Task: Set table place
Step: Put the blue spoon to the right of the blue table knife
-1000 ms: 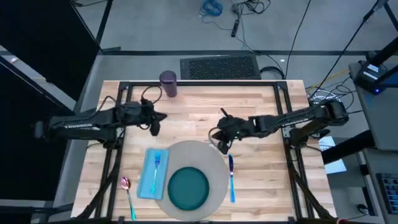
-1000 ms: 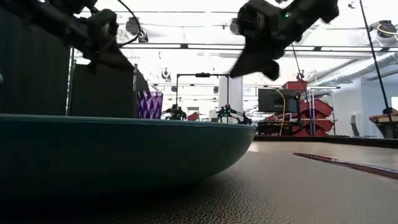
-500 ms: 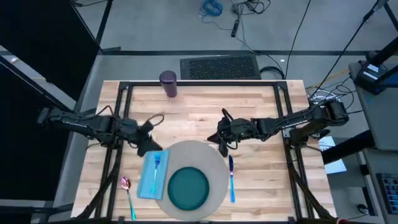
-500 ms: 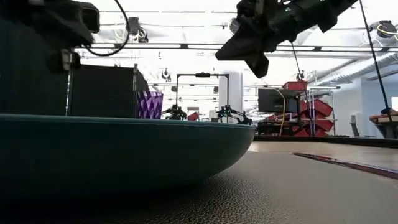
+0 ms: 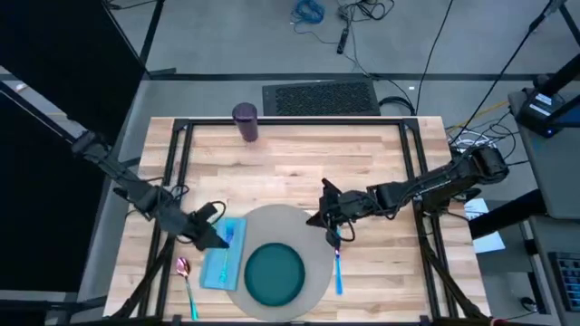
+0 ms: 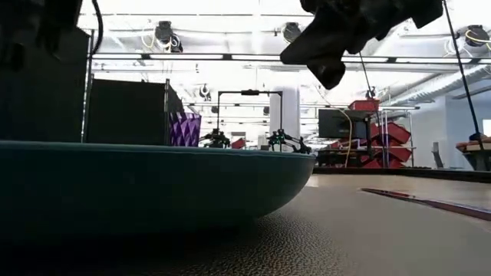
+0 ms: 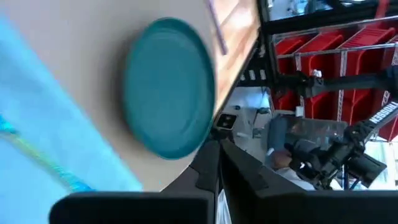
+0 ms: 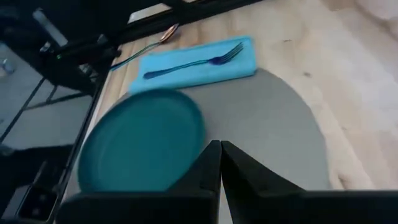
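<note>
While both arms hang over the pale wood table (image 5: 290, 163), the setting lies at its near edge.

Place: a round grey mat (image 5: 304, 226) carries the teal plate (image 5: 275, 274); a light blue napkin (image 5: 220, 263) with a blue fork (image 5: 227, 237) lies on its left, the spoon (image 5: 186, 276) further left, the knife (image 5: 338, 264) on its right.

Cup: the purple cup (image 5: 246, 120) stands at the far edge, well apart from the mat.

Left gripper (image 5: 217, 237): over the napkin's far end, beside the fork; fingers pressed together, holding nothing.

Right gripper (image 5: 331, 226): over the mat's right rim, just above the knife's far end; fingers shut, empty.

Low view: the plate's rim (image 6: 153, 184) fills the foreground.
</note>
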Controlling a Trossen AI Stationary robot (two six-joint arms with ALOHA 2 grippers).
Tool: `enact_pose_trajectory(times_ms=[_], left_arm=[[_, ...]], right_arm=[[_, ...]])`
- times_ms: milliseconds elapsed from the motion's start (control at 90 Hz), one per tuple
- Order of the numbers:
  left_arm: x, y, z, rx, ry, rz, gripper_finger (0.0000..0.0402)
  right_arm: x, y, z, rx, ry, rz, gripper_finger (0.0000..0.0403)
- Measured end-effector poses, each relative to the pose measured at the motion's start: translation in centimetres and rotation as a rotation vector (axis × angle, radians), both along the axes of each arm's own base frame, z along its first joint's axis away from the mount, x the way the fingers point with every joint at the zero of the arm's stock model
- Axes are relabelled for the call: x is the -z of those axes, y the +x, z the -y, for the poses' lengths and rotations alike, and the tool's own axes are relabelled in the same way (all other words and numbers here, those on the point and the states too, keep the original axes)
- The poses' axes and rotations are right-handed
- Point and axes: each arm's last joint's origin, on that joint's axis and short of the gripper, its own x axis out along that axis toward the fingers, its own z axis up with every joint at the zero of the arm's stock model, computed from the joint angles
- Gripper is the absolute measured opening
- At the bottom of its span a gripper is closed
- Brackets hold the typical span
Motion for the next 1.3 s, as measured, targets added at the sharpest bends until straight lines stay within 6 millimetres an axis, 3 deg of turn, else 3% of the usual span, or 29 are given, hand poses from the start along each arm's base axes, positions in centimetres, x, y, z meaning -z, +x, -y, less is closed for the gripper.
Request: enact_pose_trajectory(times_ms=[133,367,611,789,1300], left_arm=[[-2.9,0.3,1.7,0.013,0.106,-0.046,0.0000],[-5.2,-0.4,4.6,0.007,0.182,-0.429,0.0000],[-1.2,-0.1,9.5,-0.042,0.061,-0.783,0.0000],[1.8,0.1,11.1,-0.122,0.100,-0.976,0.0000],[4.8,0.4,12.9,-0.111,0.162,-1.054,0.0000]], right_arm=[[0.1,-0.2,-0.5,-0.015,-0.004,-0.013,0.0000],[0.3,-0.4,-1.0,0.002,-0.030,-0.028,0.0000],[0.4,-0.4,-1.1,0.005,-0.027,-0.033,0.0000],[1.0,-0.3,-1.7,-0.011,-0.027,-0.056,0.0000],[2.6,-0.2,-3.0,-0.034,-0.011,-0.113,0.0000]])
